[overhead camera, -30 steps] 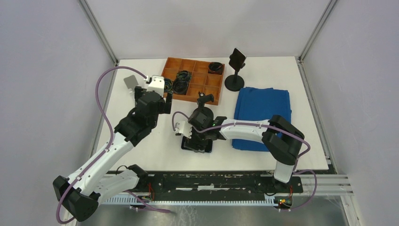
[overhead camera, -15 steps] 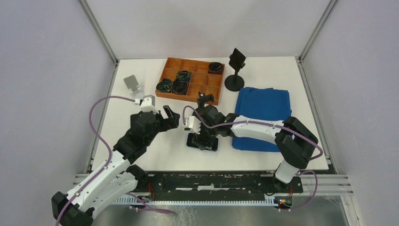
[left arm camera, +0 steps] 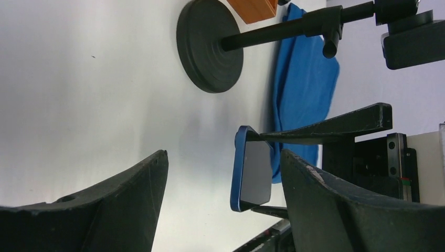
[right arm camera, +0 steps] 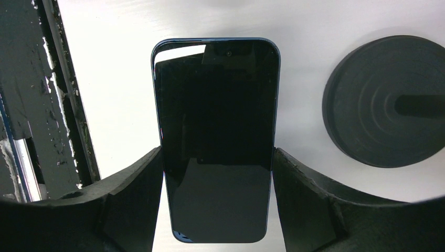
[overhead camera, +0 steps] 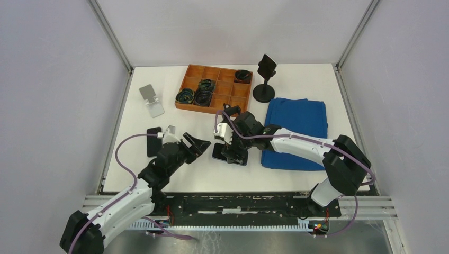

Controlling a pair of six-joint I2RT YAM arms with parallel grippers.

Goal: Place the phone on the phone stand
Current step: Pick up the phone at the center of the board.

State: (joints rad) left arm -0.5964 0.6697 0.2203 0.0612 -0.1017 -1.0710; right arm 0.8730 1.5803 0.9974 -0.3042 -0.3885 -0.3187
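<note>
Phone (right arm camera: pixel 218 121): between the fingers of the right pincer (right arm camera: pixel 218 176), screen toward its wrist camera.
Grip: closed across the phone's short width.
Long axis: runs along the fingers, out past the tips.
Left pincer (left arm camera: pixel 223 157): spread wide, empty, just beside the phone.
Pedestal stand (right arm camera: pixel 385 100): beyond the tips, off to one side; right arm nearer.

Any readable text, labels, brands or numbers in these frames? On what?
No readable text in any view.
Blue-edged phone with black screen: the screen is dark, and no text or logo shows.
Orange compartment tray: no label visible.
</note>
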